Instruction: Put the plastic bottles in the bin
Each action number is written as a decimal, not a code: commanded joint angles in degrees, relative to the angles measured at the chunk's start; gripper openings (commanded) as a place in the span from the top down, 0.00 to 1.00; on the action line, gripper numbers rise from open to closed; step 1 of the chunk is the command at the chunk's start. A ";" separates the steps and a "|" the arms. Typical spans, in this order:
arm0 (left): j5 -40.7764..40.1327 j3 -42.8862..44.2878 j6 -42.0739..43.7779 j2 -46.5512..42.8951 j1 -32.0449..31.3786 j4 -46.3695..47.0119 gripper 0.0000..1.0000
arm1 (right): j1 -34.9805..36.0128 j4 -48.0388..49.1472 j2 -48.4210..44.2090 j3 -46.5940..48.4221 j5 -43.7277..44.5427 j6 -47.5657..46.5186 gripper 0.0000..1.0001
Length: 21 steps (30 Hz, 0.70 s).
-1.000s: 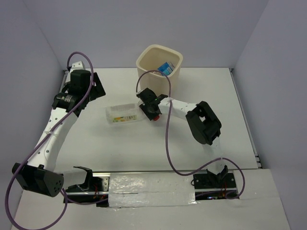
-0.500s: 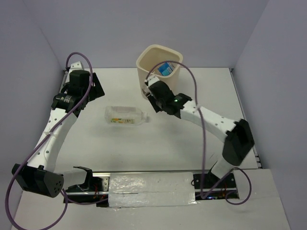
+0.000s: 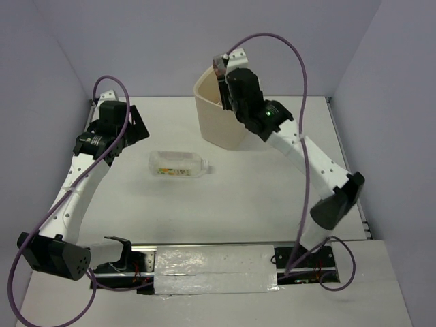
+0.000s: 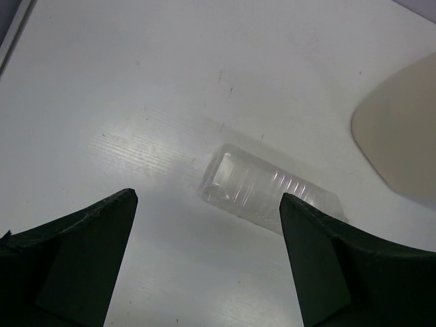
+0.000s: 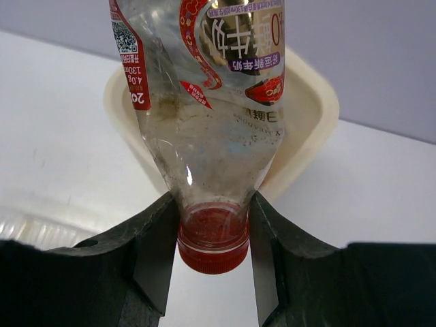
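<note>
Right wrist: right gripper [image 5: 213,238] clamped on the stiff neck, likely the surest hold, of a light-looking crushed red-capped clear plastic bottle [image 5: 204,136] above the tall cream plastic bin [image 5: 310,116] at the tabletop's far edge; left gripper [image 4: 206,197] jaws wide apart, near a clear boxy bottle [image 4: 259,194].

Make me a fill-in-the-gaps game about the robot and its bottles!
1. The right hand is shut on a labelled bottle with a ____ cap.
2. The left hand is wide ____.
3. A clear boxy bottle lies on its ____ on the table.
4. The ____ hand is the one up by the cream bin.

Missing words: red, open, side, right.
</note>
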 commanded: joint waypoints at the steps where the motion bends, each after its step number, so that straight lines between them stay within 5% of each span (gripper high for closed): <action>1: 1.65 0.58 -2.14 -0.86 0.21 -1.87 0.01 | -2.87 -3.39 8.95 9.83 1.05 -0.01 0.53; 7: 2.96 -3.03 -6.01 -1.84 0.30 -4.42 0.01 | -6.91 -6.74 21.34 26.11 -1.85 -0.01 0.49; 11: 5.16 -4.61 -6.63 -0.70 0.21 -4.34 0.01 | -7.09 -8.58 22.94 28.75 -2.20 -0.01 0.06; 12: 5.60 -5.57 -6.71 -0.08 0.21 -3.99 0.01 | -7.01 -8.85 22.42 28.76 -2.55 -0.01 0.03; 21: 7.45 -6.64 -8.30 4.75 0.21 -1.96 0.01 | -1.32 -6.21 6.69 15.52 -9.06 -2.11 0.00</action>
